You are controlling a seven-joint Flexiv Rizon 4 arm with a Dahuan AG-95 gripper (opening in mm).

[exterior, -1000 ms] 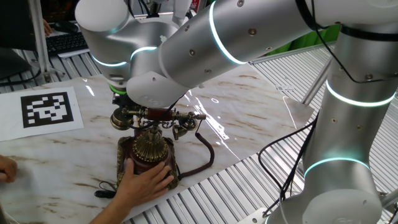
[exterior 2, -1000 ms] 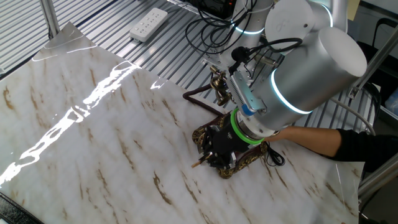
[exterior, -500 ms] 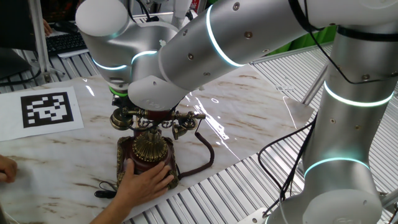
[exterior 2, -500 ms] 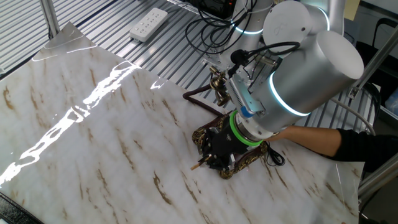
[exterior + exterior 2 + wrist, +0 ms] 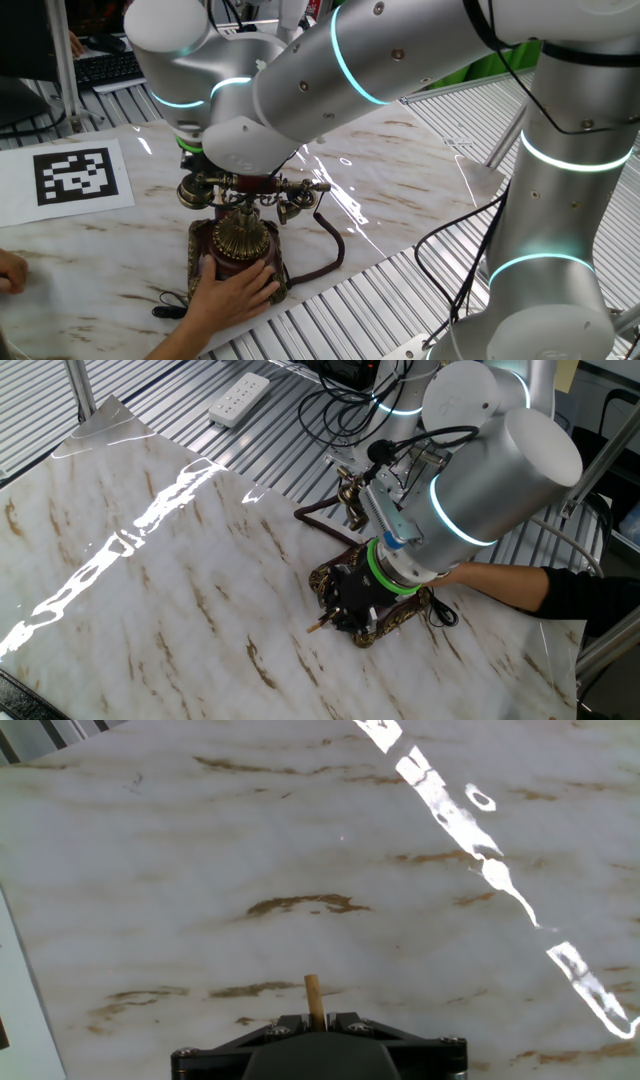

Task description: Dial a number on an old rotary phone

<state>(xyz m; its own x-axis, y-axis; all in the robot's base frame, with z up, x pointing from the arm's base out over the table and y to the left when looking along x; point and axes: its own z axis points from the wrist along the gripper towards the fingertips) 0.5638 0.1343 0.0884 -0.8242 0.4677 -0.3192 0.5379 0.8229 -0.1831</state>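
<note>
My end effector (image 5: pixel 315 1020) is clamped on a thin wooden stick (image 5: pixel 313 1001), the jaws drawn nearly together around it; in the hand view the stick pokes out from between them over bare marble. In the other fixed view the end effector (image 5: pixel 345 600) angles steeply down right over the phone (image 5: pixel 345 510), with the stick's tip (image 5: pixel 318 625) showing at the phone's edge, several centimetres above the table (image 5: pixel 150 560). Whether the tip touches the phone I cannot tell. The phone (image 5: pixel 240 235) stands near the table's (image 5: pixel 400 170) front edge in the one fixed view, under my forearm. Its handset (image 5: pixel 255 186) lies level in the cradle, its long axis running left to right in that view, brass ends out to each side. The dark wooden base sits below it with a fluted brass piece (image 5: pixel 243 236) on top. A dark cord (image 5: pixel 330 250) loops from the phone's right side across the marble. A person's hand (image 5: pixel 232 295) is pressed against the front of the base, fingers spread over the wood. A printed black-and-white marker (image 5: pixel 78 175) lies flat well to the left of the phone.
</note>
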